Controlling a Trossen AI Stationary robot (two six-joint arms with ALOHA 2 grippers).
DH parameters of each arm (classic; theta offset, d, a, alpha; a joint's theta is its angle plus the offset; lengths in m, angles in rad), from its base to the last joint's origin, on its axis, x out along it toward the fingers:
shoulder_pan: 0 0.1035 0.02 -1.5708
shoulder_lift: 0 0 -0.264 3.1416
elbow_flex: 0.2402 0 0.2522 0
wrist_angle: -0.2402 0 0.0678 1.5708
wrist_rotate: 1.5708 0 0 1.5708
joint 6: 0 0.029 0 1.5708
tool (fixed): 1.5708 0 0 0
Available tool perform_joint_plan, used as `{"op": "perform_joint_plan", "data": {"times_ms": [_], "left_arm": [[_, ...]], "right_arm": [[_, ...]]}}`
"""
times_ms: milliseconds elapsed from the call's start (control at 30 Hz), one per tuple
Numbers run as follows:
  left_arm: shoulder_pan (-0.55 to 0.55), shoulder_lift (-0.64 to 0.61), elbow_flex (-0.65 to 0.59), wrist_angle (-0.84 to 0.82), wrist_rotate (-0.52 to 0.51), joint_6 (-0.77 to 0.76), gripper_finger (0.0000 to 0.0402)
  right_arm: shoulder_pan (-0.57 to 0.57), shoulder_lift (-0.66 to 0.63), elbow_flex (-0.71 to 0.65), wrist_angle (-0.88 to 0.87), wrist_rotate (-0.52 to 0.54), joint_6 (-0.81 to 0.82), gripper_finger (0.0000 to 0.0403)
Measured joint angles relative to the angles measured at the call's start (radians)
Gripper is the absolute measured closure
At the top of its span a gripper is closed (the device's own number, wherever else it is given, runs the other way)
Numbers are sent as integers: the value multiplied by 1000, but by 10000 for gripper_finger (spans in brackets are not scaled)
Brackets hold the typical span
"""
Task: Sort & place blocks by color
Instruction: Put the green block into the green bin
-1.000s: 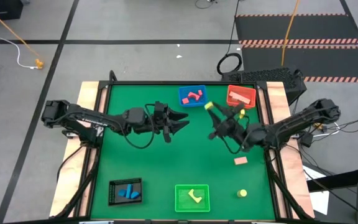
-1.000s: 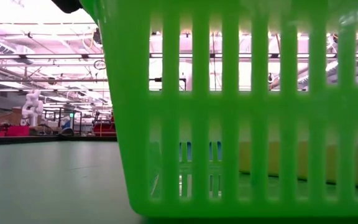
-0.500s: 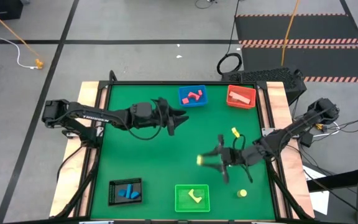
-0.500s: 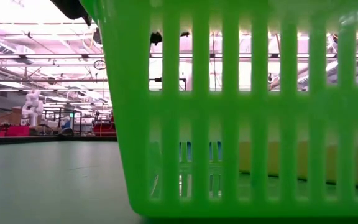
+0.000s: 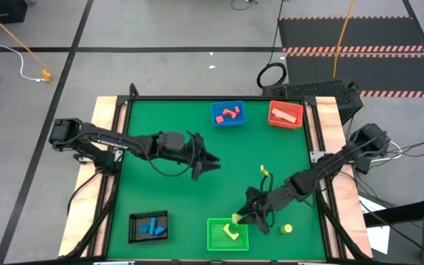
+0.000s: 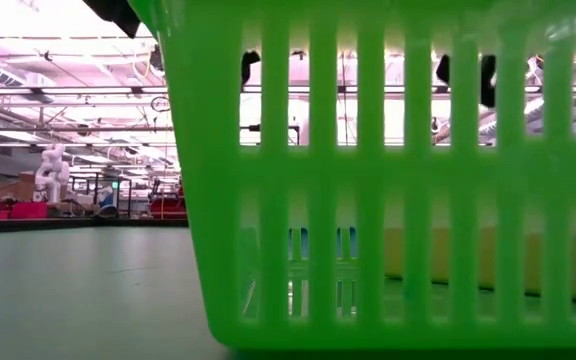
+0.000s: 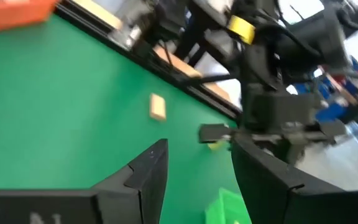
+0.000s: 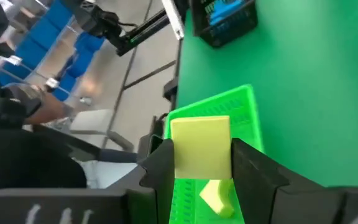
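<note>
**Yellow block held over the green tray**

Nearest the front edge of the table sit the black tray [image 5: 148, 227] with blue blocks [image 5: 152, 227] in it and the green tray [image 5: 227, 234] with a lime piece [image 5: 231, 234] lying inside. The right gripper [image 5: 238, 219] hangs over the green tray's upper rim, its fingers closed on a yellow block [image 8: 200, 147], which fills the gap between them. Just beside the green tray, a small yellow cylinder [image 5: 287, 229] lies on the green table [image 5: 168, 191].

Farther back, near the middle, the left gripper [image 5: 213, 160] hovers with its fingers parted and nothing between them. At the far edge stand the blue tray [image 5: 228, 114] holding red blocks [image 5: 230, 113] and the red tray [image 5: 285, 114] holding a tan block [image 5: 287, 112].
</note>
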Motion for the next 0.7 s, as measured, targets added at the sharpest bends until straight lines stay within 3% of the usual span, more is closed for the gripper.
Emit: {"op": "perform_joint_plan", "data": {"times_ms": [367, 700], "left_arm": [[-177, 0, 0, -7, -81, 5, 244], [-243, 0, 0, -6, -129, 5, 243]], "right_arm": [[26, 214, 0, 224, -80, 156, 284], [52, 229, 1, 306, -79, 179, 247]]}}
